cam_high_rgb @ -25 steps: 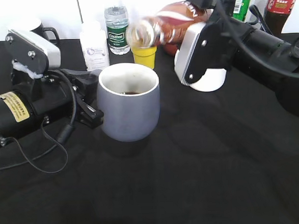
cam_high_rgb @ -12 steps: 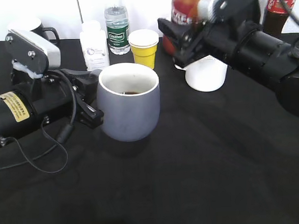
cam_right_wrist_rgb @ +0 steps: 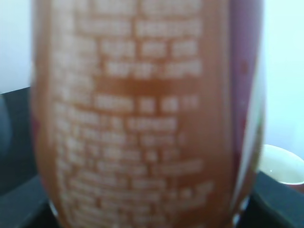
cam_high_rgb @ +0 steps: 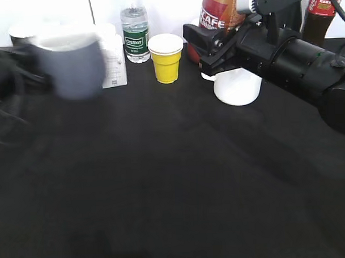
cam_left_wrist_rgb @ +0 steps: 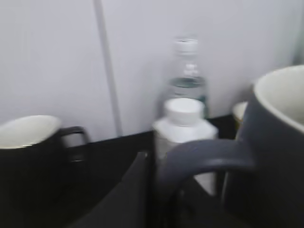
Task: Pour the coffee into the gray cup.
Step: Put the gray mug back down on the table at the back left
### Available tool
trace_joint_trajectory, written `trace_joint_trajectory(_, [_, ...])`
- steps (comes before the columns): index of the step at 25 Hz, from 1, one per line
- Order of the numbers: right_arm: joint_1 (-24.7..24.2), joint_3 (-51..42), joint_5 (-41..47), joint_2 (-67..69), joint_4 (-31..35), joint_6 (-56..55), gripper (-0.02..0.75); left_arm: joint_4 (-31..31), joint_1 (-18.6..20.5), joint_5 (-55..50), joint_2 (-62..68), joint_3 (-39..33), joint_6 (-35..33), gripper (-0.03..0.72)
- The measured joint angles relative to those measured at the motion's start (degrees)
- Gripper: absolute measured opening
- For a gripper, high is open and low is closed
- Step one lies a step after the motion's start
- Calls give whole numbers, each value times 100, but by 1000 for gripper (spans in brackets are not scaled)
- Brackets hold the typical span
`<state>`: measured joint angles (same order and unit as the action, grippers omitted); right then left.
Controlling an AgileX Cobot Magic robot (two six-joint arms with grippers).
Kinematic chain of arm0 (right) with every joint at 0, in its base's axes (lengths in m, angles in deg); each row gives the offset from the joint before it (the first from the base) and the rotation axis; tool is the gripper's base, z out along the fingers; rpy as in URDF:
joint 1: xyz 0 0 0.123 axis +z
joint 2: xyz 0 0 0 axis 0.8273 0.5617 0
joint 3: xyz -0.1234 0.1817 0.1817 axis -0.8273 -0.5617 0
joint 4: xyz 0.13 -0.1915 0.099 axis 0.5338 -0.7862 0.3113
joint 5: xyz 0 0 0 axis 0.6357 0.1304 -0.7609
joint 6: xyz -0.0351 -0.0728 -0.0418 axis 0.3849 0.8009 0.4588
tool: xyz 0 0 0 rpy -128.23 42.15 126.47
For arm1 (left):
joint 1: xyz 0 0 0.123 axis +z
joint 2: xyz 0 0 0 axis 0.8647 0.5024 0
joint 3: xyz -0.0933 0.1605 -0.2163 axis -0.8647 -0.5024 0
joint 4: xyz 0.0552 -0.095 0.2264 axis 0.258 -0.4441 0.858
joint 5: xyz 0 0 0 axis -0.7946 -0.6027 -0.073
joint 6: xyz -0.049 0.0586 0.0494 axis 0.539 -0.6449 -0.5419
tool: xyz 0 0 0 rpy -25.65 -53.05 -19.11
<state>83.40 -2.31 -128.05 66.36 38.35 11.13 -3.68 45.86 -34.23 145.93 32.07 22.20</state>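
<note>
- The gray cup shows as a motion-blurred shape at the far left of the exterior view, lifted clear of the black surface; it sits in front of the white pill bottle and just beside a black mug at the back edge.
- In the left wrist view the gray cup fills the right side, white inside, its loop handle arching toward the camera; a dark finger of the left hand rises just beside that handle; the closing point lies below the picture, but the hand is nearly closed and grips the cup by the handle.
- Behind the cup in that view stand the white pill bottle, a clear water bottle and the black mug.
- The coffee stands upright, held high at the back right by the right hand, closed around the bottle; in the right wrist view its brown label fills the picture, blurred.
- A yellow paper cup stands between the water bottle and the right hand; a white mug sits under the right arm; a red-labelled dark bottle stands at the far right.
</note>
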Motion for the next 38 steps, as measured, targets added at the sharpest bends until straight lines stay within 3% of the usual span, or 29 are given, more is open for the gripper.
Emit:
trace_joint_trajectory(3, [0, 0, 0, 0, 0, -3, 533, -70, 706, 495, 314, 0, 0, 53])
trace_joint_trajectory(6, [0, 0, 0, 0, 0, -3, 533, -90, 950, 1123, 966, 40, 0, 53])
trace_joint_trajectory(12, [0, 0, 0, 0, 5, -3, 533, -254, 962, 1131, 2287, 1151, -36, 57])
trace_joint_trajectory(21, [0, 0, 0, 0, 5, -7, 533, -296, 1174, 350, 3550, 2799, -86, 65])
trace_joint_trajectory(28, [0, 0, 0, 0, 22, -7, 533, -107, 1181, 618, 3825, 2978, -29, 78])
trace_joint_trajectory(34, [0, 0, 0, 0, 22, -7, 533, -31, 1181, 591, 3825, 2978, -15, 232])
trace_joint_trajectory(38, [0, 0, 0, 0, 22, -7, 533, -31, 1181, 619, 3750, 2752, -4, 251])
